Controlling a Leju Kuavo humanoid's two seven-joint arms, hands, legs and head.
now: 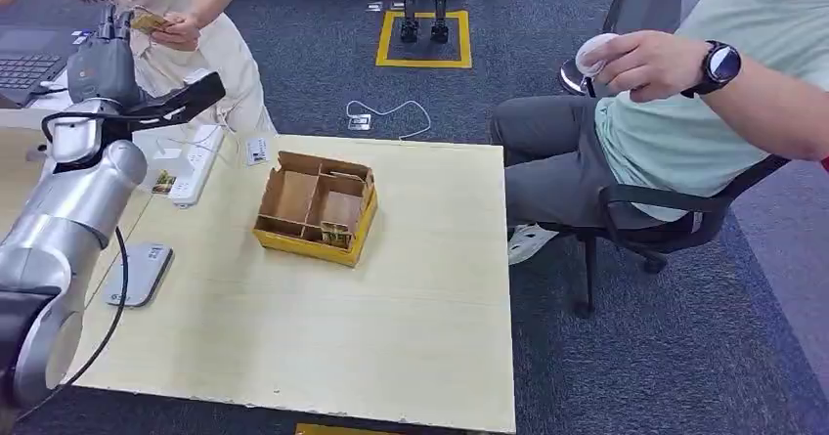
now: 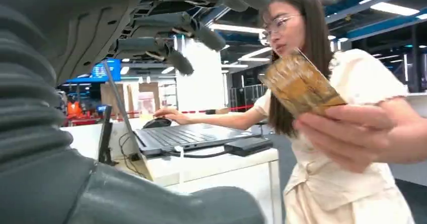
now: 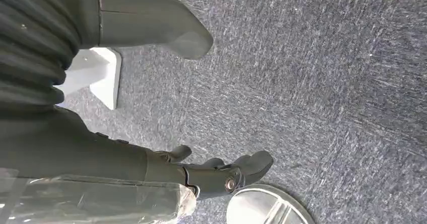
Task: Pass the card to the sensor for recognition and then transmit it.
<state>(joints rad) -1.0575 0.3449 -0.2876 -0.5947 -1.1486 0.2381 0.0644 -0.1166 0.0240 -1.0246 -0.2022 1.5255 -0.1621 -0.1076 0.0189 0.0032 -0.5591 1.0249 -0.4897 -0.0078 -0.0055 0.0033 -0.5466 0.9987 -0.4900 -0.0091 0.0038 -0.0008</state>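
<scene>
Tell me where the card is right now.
The card is in the person's hand, just beyond the raised left hand, at the head view's far left.

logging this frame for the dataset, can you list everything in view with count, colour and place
card: one, gold-brown, in a person's hand beyond the left hand
box: one, yellow outside, brown cardboard dividers, middle of the table
table: one, light wood
sensor: one, grey pad with a cable, table's left edge
power strip: one, white, far left of the table
laptop: one, dark, on a white desk behind
standing person: one, cream dress, far left
seated person: one, pale green shirt, black watch, on a chair at right, holding something white
floor: dark blue-grey carpet, yellow square marked at the far end
left hand: grey, raised toward the card, fingers apart
right hand: dark, hanging over the carpet, holding nothing
</scene>
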